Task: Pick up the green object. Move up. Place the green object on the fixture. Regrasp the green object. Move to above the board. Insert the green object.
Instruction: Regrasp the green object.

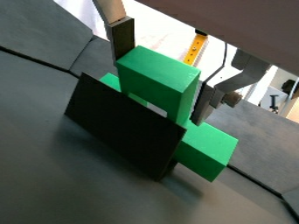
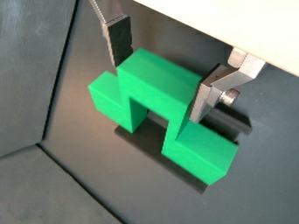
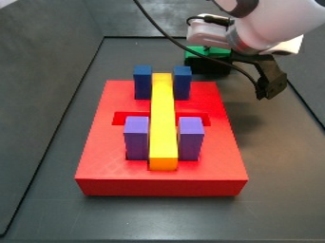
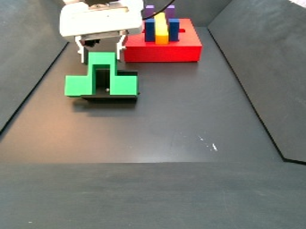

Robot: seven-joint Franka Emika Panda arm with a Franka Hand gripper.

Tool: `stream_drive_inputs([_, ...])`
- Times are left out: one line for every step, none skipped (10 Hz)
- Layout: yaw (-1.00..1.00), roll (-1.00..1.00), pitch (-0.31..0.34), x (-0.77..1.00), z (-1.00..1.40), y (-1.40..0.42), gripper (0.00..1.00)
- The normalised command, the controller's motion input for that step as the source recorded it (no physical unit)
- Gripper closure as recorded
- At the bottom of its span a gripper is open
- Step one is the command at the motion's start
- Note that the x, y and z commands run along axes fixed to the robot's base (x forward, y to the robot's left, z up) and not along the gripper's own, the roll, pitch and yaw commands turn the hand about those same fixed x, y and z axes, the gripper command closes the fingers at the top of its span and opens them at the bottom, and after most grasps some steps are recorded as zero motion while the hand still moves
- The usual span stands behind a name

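The green object (image 1: 158,77) is a stepped bright green piece resting astride the fixture (image 1: 122,127), a low dark block. Its raised stem points up between my fingers. In both wrist views my gripper (image 2: 158,87) straddles the stem, with one pad beside each side face, open around it. In a side view the gripper (image 4: 100,55) stands over the green object (image 4: 102,76) on the fixture (image 4: 107,97), to the left of the board (image 4: 180,52). The board (image 3: 102,161) is a red slab bearing a yellow bar (image 3: 162,119) with blue and purple blocks.
The dark floor has raised walls around it. The board lies a short way from the fixture. A cable (image 3: 172,38) runs from my wrist above the floor behind the board.
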Motion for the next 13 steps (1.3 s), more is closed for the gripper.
stream_drive_inputs([0.0, 0.0, 0.0, 0.0, -0.05, 0.14, 0.0])
stream_drive_inputs([0.0, 0.0, 0.0, 0.0, -0.01, 0.07, 0.0])
stream_drive_inputs([0.0, 0.0, -0.011, 0.0, 0.0, 0.0, 0.0])
stream_drive_inputs([0.0, 0.01, 0.0, 0.0, 0.0, 0.0, 0.0])
stream_drive_inputs([0.0, 0.0, 0.0, 0.0, 0.0, 0.02, 0.0])
stream_drive_inputs([0.0, 0.0, 0.0, 0.0, 0.0, 0.0, 0.0])
stream_drive_inputs([0.0, 0.0, 0.0, 0.0, 0.0, 0.0, 1.0])
stream_drive_inputs([0.0, 0.0, 0.0, 0.0, 0.0, 0.0, 1.0])
stream_drive_inputs([0.0, 0.0, 0.0, 0.0, 0.0, 0.0, 1.0])
stream_drive_inputs([0.0, 0.0, 0.0, 0.0, 0.0, 0.0, 1.0])
stream_drive_inputs([0.0, 0.0, 0.0, 0.0, 0.0, 0.0, 1.0])
stream_drive_inputs([0.0, 0.0, 0.0, 0.0, 0.0, 0.0, 1.0])
stream_drive_inputs([0.0, 0.0, 0.0, 0.0, 0.0, 0.0, 1.0])
